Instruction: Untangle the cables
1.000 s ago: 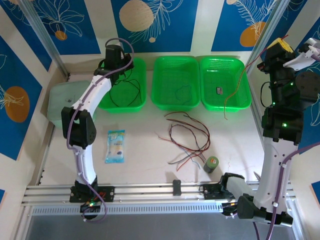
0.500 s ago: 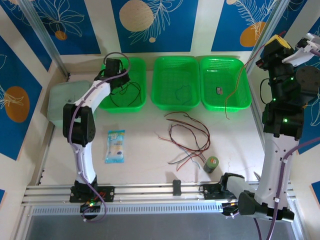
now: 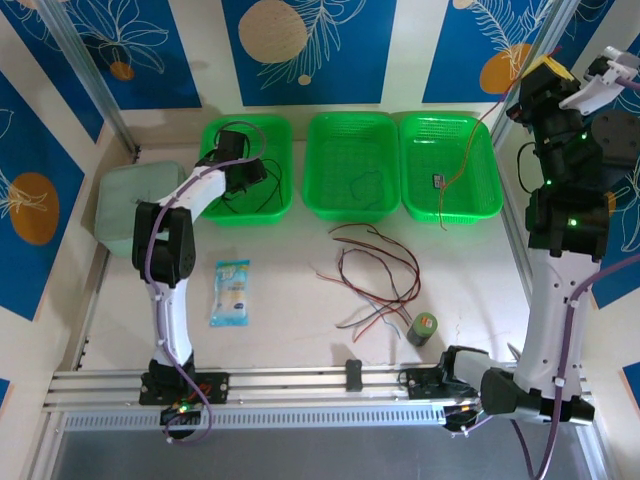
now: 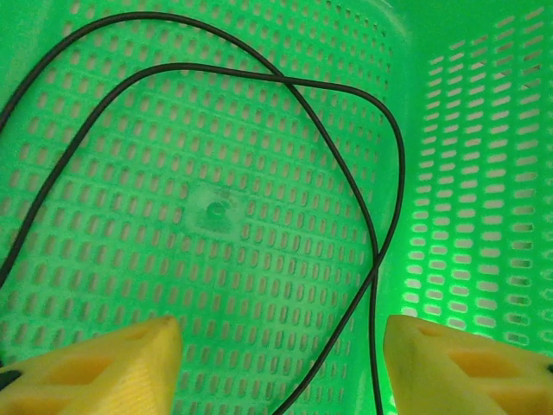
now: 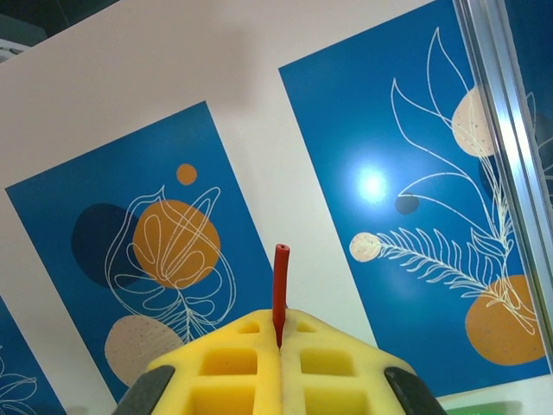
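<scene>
Pale table [image 3: 290, 330] carries the tangled cables [image 3: 380, 275]. Left gripper [image 4: 281, 354] stands open over a black cable [image 4: 403, 169] in the left basket [image 4: 467, 130]. Right gripper [image 5: 279, 333], closed, pinches a red cable [image 5: 281, 277] end. Packet [image 3: 231, 292] print is illegible.

Three baskets stand in a row at the back of the table [image 3: 280, 290]; a coiled cable [image 4: 285, 79] lies in the left basket [image 3: 281, 150]; a hanging cable [image 3: 466, 160] drops into the right basket [image 3: 472, 192]; loose cables [image 3: 374, 278] lie before the middle basket [image 3: 350, 140]; a packet [image 3: 231, 292] left of them; a can [image 3: 423, 327] at their near right.
</scene>
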Controlling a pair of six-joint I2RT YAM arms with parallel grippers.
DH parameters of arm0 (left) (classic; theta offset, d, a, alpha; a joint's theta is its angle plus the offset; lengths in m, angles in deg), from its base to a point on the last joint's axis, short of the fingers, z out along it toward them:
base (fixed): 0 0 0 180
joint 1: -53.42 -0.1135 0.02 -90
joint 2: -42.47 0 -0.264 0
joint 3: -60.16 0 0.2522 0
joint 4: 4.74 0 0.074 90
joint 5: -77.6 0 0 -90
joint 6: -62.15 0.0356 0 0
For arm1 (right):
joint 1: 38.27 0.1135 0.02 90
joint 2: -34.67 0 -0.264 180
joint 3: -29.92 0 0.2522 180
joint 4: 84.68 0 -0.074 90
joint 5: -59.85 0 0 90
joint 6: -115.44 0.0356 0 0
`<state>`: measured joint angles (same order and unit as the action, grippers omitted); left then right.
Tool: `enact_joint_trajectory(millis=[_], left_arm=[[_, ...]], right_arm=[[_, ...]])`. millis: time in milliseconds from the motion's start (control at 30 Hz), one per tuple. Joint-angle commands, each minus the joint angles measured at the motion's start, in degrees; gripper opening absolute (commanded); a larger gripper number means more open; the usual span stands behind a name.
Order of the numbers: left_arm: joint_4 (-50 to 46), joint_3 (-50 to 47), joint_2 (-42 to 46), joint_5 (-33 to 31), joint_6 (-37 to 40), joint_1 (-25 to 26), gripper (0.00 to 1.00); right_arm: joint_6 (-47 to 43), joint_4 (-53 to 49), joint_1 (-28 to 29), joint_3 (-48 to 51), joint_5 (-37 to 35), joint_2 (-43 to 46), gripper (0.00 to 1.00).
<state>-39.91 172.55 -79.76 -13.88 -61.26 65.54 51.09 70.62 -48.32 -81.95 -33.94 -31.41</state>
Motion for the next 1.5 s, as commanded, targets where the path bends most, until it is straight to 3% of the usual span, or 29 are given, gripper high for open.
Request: enact_joint_trajectory(millis=[0, 367, 733, 867, 1067, 1233, 1467], left_arm=[[-0.8, 1.4, 6.4, -2.7, 3.8, -0.6, 0.64], [3.8, -7.0, 22.4, -3.5, 7.9, -0.1, 0.66], [3.6, -12.5, 31.6, -0.9, 8.3, 0.3, 0.68], [4.4, -16.2, 35.2, -0.9, 7.5, 0.9, 0.68], [4.2, -20.1, 37.6, -1.4, 8.0, 1.3, 0.69], [3.3, -21.5, 38.7, -0.4, 7.6, 1.5, 0.69], [2.0, -23.9, 41.5, -0.7, 7.4, 2.2, 0.7]], right_arm=[[-2.0, 0.5, 1.0, -4.3, 0.2, -2.1, 0.0], [-6.0, 4.9, 1.4, -14.6, -2.7, -13.0, 0.0], [-7.9, 7.3, 0.2, -20.3, -4.8, -24.0, 0.0], [-8.8, 9.1, 0.5, -14.1, -7.9, -24.6, 0.0], [-14.6, 11.8, 4.7, 1.5, -18.7, -22.2, 0.0], [-11.6, 15.8, 5.7, 16.1, -22.5, -20.6, 0.0], [-8.9, 16.2, 4.4, 22.9, -27.4, -24.3, 0.0]])
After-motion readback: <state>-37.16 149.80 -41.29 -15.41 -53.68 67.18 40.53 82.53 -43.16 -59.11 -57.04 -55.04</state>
